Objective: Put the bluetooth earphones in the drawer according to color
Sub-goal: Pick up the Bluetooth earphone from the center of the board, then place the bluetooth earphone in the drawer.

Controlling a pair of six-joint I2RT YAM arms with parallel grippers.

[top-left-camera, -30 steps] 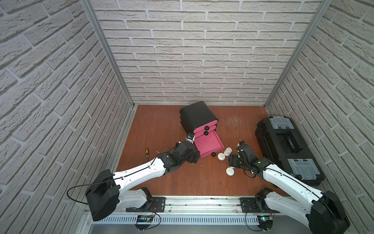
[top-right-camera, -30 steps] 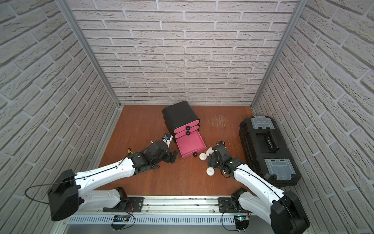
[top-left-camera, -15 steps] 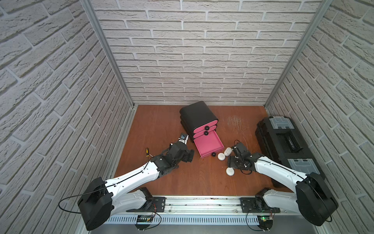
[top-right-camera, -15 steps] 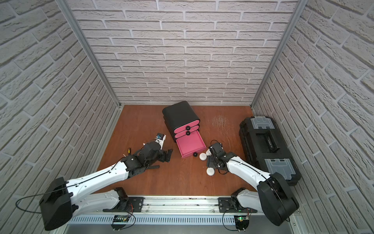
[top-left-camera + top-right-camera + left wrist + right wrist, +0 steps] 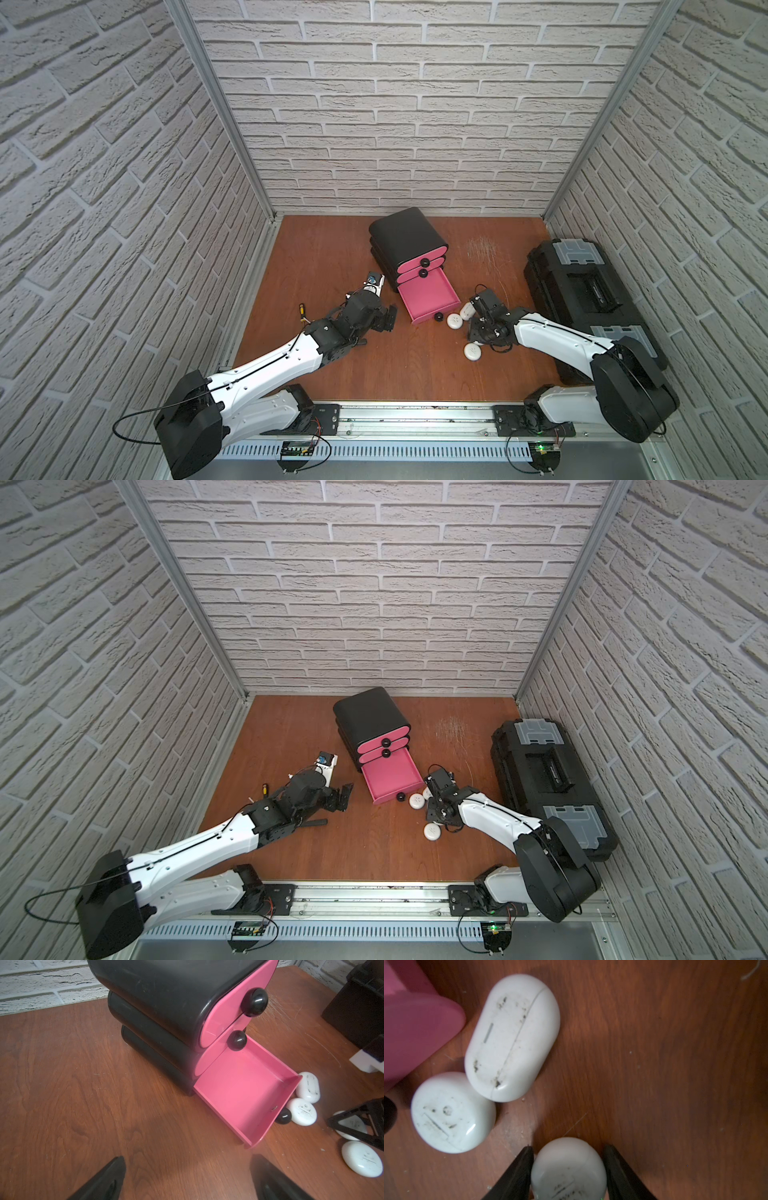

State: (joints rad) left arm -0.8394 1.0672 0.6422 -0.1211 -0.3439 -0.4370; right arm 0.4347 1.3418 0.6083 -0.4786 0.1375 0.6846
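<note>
The drawer [image 5: 407,241] is a black cabinet with three pink fronts. Its bottom drawer [image 5: 428,297] is pulled out and shows nothing inside [image 5: 245,1093]. Several white bluetooth earphones lie on the table by the drawer's front: two side by side [image 5: 512,1036] [image 5: 450,1112] and one nearer the front edge [image 5: 472,352]. My right gripper [image 5: 569,1148] is shut on another white case [image 5: 568,1167], with a finger on each side. It sits low on the table [image 5: 478,330]. My left gripper [image 5: 189,1159] stands open over bare wood, left of the open drawer [image 5: 388,320].
A large black toolbox [image 5: 590,299] with grey latches stands along the right wall. A small yellow-handled screwdriver [image 5: 302,309] lies left of my left arm. Brick walls close in three sides.
The right gripper's jaws have narrowed onto a white case on the table. The left gripper has backed off a little from the open drawer and stayed open.
</note>
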